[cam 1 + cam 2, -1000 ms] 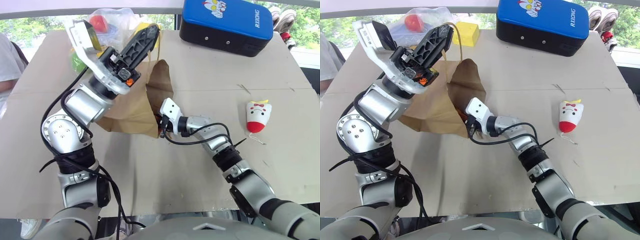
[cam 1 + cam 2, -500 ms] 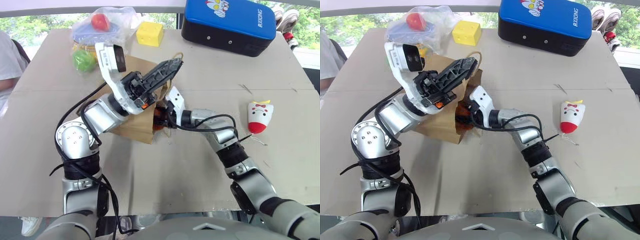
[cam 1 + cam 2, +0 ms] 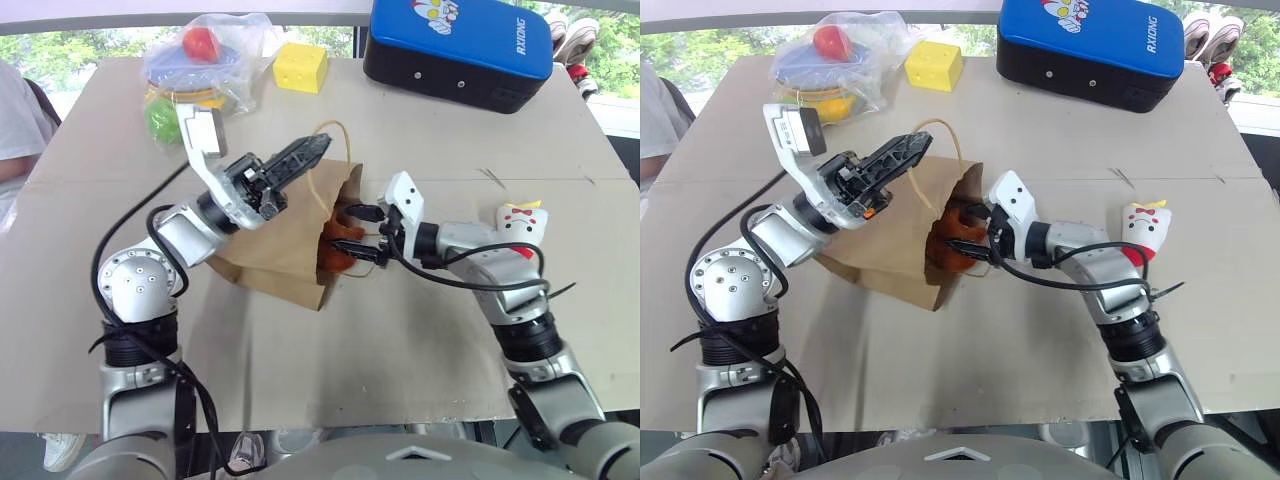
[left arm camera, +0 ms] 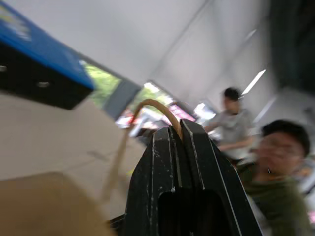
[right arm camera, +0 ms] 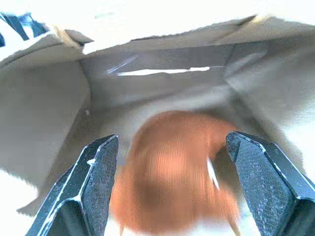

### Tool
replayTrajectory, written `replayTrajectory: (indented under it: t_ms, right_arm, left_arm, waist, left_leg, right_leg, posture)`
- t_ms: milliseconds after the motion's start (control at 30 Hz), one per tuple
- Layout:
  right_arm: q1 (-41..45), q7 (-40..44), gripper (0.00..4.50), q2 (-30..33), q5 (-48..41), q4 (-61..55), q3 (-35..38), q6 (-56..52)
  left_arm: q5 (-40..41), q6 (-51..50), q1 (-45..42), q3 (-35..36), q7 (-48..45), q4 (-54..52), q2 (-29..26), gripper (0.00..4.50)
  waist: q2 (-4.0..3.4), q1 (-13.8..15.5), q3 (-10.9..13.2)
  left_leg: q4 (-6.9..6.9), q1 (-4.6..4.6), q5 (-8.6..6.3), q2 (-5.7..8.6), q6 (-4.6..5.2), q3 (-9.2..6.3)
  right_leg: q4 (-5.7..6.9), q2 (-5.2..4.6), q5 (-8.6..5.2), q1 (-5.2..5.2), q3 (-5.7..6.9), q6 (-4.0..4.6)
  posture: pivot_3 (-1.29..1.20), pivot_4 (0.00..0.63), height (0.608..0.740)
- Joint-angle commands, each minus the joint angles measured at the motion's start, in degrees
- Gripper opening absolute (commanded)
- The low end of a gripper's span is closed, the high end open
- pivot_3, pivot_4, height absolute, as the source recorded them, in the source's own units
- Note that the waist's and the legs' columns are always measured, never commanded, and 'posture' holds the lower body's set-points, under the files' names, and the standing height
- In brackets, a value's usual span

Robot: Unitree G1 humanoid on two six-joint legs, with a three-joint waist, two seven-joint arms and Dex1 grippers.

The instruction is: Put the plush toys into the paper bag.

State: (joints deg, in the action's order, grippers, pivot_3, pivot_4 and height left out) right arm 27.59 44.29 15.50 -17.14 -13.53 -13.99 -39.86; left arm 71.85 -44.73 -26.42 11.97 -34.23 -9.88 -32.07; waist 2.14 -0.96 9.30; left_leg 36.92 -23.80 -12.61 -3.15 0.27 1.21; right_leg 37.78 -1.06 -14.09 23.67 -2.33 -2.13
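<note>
The brown paper bag [image 3: 265, 255] lies on its side on the table, mouth facing right. My left gripper [image 3: 312, 149] is shut on one tan loop handle [image 4: 147, 105] and holds it up above the mouth. An orange-brown plush toy [image 3: 338, 246] sits just inside the mouth. My right gripper [image 3: 363, 234] stands open right in front of it, one finger [image 5: 93, 189] on each side, not gripping it. The white cone plush toy [image 3: 521, 228] with red bow lies on the table at the right, partly behind my right forearm.
A blue-and-black case [image 3: 460, 45] stands at the back right. A yellow cheese-like block [image 3: 300, 68] and a clear plastic bag of balls [image 3: 200, 55] sit at the back left. A person [image 3: 15, 125] is at the table's left edge; other people [image 4: 278, 157] stand beyond.
My right gripper opened and drew back to the right to the bag's mouth, its fingers still around the orange plush toy. The left gripper came lower with the handle.
</note>
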Motion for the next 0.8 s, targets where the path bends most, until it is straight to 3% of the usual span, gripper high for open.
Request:
replayTrajectory:
  t_ms: [33,233,467,533,567,700,800]
  right_arm:
    - [0.3,-1.6,3.40,0.9,-0.9,-4.4,1.0,-1.3]
    - [-0.4,-4.8,3.40,2.8,-2.3,-8.9,3.8,-4.6]
    - [-2.0,-9.8,3.40,1.9,-14.9,-17.9,20.9,-7.9]
    - [-2.9,-11.9,4.22,3.5,-16.8,-21.2,24.3,-9.5]
    - [-3.4,-13.7,4.46,4.5,-16.2,-22.5,25.6,-10.0]
    - [-6.3,-21.8,4.46,9.4,-12.0,-23.9,31.1,-13.2]
    - [-15.4,-27.6,4.46,16.8,-3.7,-22.6,34.8,-17.9]
  left_arm:
    - [-6.1,2.5,-2.9,-1.1,-5.6,1.2,-1.5,0.00]
    - [-11.9,4.0,-6.3,-3.7,-11.8,2.9,-0.7,0.00]
    - [-16.6,5.6,-10.9,-6.6,-15.8,2.9,2.2,0.00]
    - [-17.9,6.1,-12.2,-7.3,-16.4,2.7,3.4,0.00]
    - [-18.8,6.7,-12.8,-7.8,-17.0,2.7,3.8,0.00]
    - [-21.5,8.7,-15.3,-8.8,-19.2,3.5,5.3,0.00]
    - [-21.8,9.0,-18.7,-9.9,-19.6,3.7,7.9,0.00]
  waist:
    - [0.01,0.1,0.0]
    - [0.02,0.2,0.0]
    - [0.03,0.2,0.1]
    - [0.03,0.2,0.1]
    - [0.03,0.2,0.1]
    - [0.02,0.2,0.1]
    - [0.01,0.7,0.1]
  left_leg:
    - [0.00,-0.03,0.00,0.00,0.00,0.01]
    - [-0.08,-0.08,0.00,0.01,0.00,0.03]
    - [-0.09,-0.12,0.00,0.01,0.00,0.02]
    - [-0.09,-0.12,0.00,0.01,0.00,0.02]
    - [-0.10,-0.12,0.00,0.00,0.00,0.01]
    - [-0.12,-0.12,0.00,0.01,0.00,0.02]
    - [-0.12,-0.16,0.00,0.07,0.01,0.00]
  right_leg:
    - [-0.03,-0.02,0.00,0.00,0.00,0.01]
    - [-0.16,-0.06,0.01,0.01,0.00,-0.02]
    - [-0.15,-0.05,0.02,0.03,0.00,-0.04]
    - [-0.15,-0.05,0.02,0.02,0.00,-0.04]
    - [-0.15,-0.05,0.01,0.02,0.00,-0.05]
    - [-0.17,-0.05,0.01,0.03,-0.01,-0.04]
    - [-0.22,-0.09,0.00,0.01,0.01,-0.05]
  posture:
    - [0.00,0.150,0.740]
    - [0.00,0.150,0.740]
    - [0.00,0.150,0.740]
    - [0.00,0.150,0.740]
    - [0.00,0.150,0.740]
    - [0.00,0.150,0.740]
    - [0.00,0.150,0.740]
